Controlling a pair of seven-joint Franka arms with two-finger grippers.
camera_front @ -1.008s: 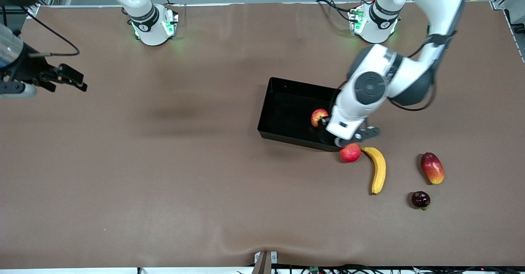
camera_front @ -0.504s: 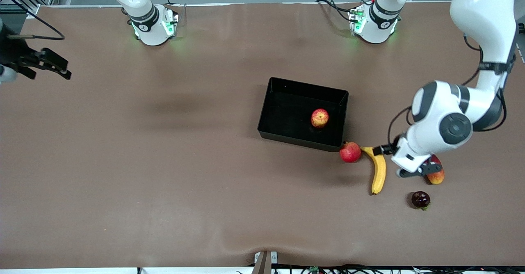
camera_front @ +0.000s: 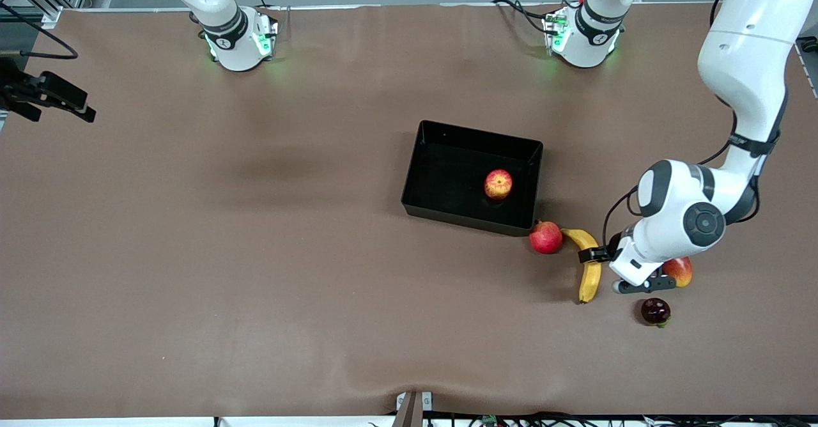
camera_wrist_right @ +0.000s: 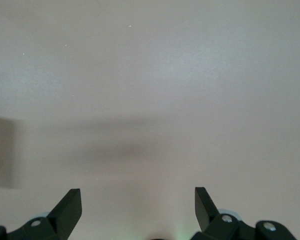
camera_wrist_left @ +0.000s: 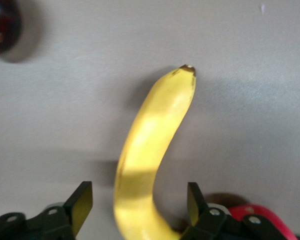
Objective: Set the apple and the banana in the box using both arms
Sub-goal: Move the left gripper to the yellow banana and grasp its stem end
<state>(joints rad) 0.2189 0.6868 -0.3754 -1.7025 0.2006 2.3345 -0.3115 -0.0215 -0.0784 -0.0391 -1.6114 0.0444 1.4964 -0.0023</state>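
Note:
The red, yellow-streaked apple (camera_front: 498, 183) lies inside the black box (camera_front: 447, 158), near its wall toward the left arm's end. The yellow banana (camera_front: 589, 267) lies on the table nearer the front camera than the box's corner. My left gripper (camera_front: 594, 257) is down over the banana's upper half. In the left wrist view the banana (camera_wrist_left: 150, 145) runs between the fingers of the left gripper (camera_wrist_left: 137, 197), which is open with a gap on each side. My right gripper (camera_front: 73, 104) hangs open over the right arm's end of the table, and nothing shows between the fingers of the right gripper (camera_wrist_right: 137, 197).
A red pomegranate (camera_front: 545, 237) touches the box's corner and sits beside the banana's stem end. A red-yellow mango (camera_front: 680, 270) is partly hidden by the left hand. A dark round fruit (camera_front: 655, 310) lies nearer the camera than the mango.
The left arm left the apple in the box, swung out toward its end of the table and came down over the banana. The right gripper drew back toward the table's edge.

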